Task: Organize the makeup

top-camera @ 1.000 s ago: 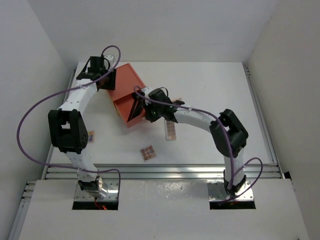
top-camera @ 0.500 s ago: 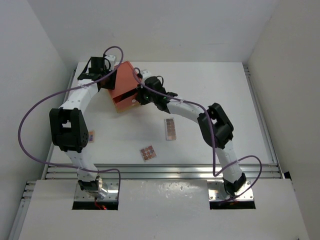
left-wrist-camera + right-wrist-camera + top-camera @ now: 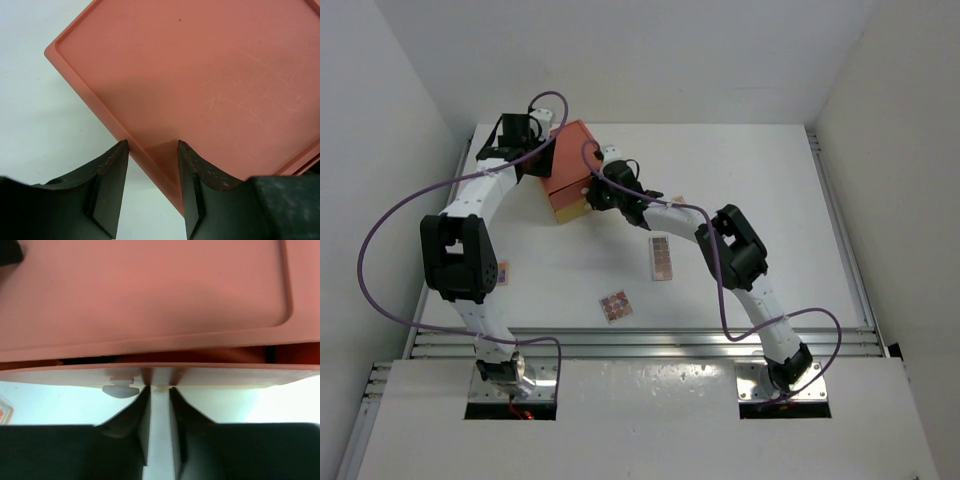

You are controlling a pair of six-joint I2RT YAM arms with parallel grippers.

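The orange drawer box stands at the back left. Its orange drawer front sits almost flush, a thin dark gap above it. My right gripper is shut to a narrow slit and empty, its tips against the drawer front beside a white knob. My left gripper is open astride the box's left side edge, one finger over the lid. A long eyeshadow palette and a square one lie on the table. Brushes and pencil sticks are out of view.
A third small palette lies at the left edge, partly behind the left arm. White walls close in the table on the left, back and right. A metal rail runs along the near edge.
My right gripper moved back and left, pushing the open drawer with dark sticks into the box. The box shifted slightly toward the left gripper. The left arm held still.
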